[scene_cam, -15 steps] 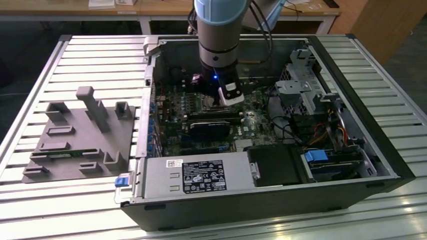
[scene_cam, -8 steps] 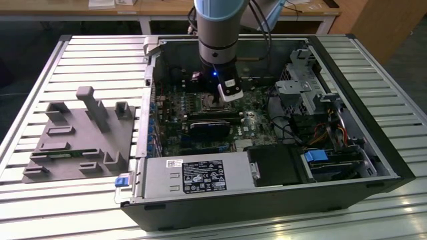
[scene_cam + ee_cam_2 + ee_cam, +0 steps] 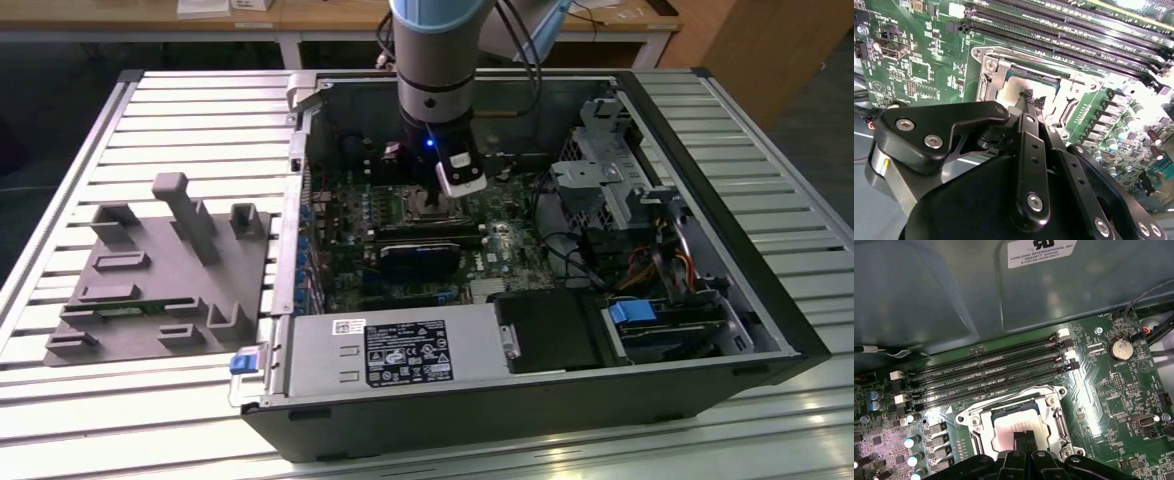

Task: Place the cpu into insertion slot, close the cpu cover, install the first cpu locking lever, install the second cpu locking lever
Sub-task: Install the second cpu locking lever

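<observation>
Slatted metal surface (image 3: 174,110) carries an open computer case (image 3: 534,390) with its motherboard (image 3: 1114,405) facing up. Inside the insertion slot (image 3: 971,422) lies the cpu (image 3: 1011,426), framed by the lowered cpu cover (image 3: 1054,412). Directly above it, the hand (image 3: 1023,436) has its fingertips (image 3: 1028,437) pressed together, holding nothing.

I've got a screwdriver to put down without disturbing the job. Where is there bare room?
Bare slatted table lies at the exterior view's left of the computer case, beyond the grey holder block; another strip runs past the case at the right. Inside it is crowded: the tool sits over the chip in its socket, beside the memory slots.
</observation>
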Controlling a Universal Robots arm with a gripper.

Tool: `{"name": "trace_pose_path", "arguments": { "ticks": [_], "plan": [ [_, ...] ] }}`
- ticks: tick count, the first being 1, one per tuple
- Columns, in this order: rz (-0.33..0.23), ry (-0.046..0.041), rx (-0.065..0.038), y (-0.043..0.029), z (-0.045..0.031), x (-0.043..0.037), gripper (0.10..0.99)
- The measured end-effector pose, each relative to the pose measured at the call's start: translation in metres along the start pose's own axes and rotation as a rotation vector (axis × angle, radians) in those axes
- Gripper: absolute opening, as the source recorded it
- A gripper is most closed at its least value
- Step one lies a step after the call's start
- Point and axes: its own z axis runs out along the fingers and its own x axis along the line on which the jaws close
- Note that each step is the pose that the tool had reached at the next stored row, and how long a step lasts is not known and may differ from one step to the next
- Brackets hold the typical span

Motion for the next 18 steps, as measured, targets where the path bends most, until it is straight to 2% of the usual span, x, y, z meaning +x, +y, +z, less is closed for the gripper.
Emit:
{"name": "trace_pose_path", "arguments": {
  "ticks": [3,11,18],
  "plan": [
    [0.0,-0.0001,0.0,0.0009,-0.0045,-0.0001,0.102],
    [0.0,-0.0016,0.005,0.0047,-0.0231,-0.0005,0.102],
    [0.0,-0.0023,0.007,0.0049,-0.0238,-0.0005,0.102]
  ]
}}
